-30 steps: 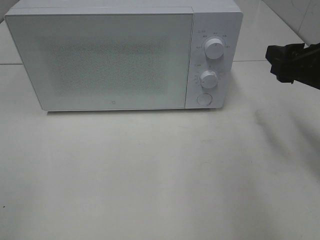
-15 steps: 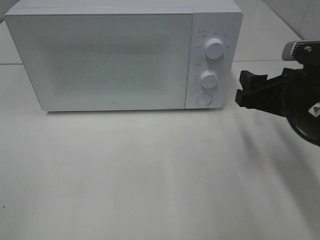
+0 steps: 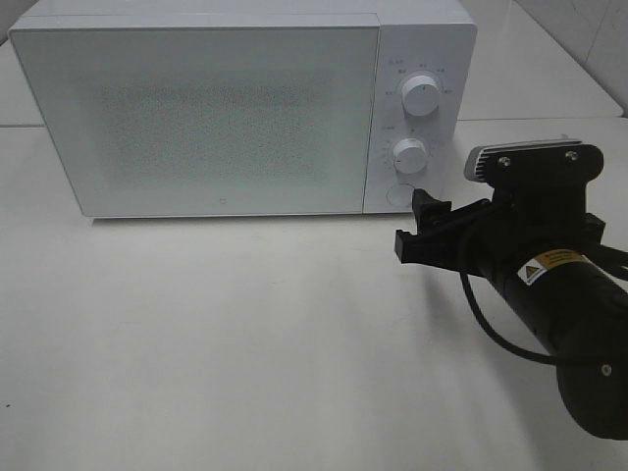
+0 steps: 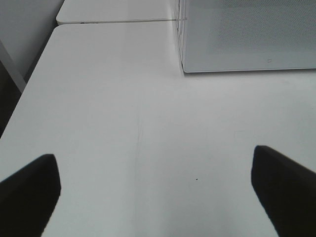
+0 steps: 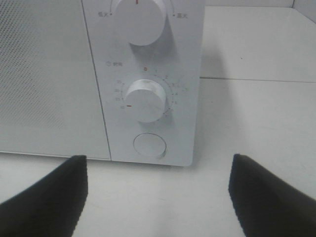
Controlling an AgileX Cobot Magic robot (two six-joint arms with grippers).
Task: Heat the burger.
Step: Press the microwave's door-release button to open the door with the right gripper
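While the burger shows in no view, whether it sits behind the shut door of the microwave [image 3: 216,108] cannot be told. Right of centre in the high view, the right pincer [image 3: 414,224] hangs with jaws apart and empty. Its tips aim up-left at the round button [image 3: 399,195] under the lower dial [image 3: 410,154], close but seemingly not touching. That arm is nearer; the left pincer [image 4: 155,197], wide open and empty, hovers over the bench [image 4: 123,123] by the microwave's other end.

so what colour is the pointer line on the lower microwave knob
Red, on the white lower knob; clearest in the right wrist view.
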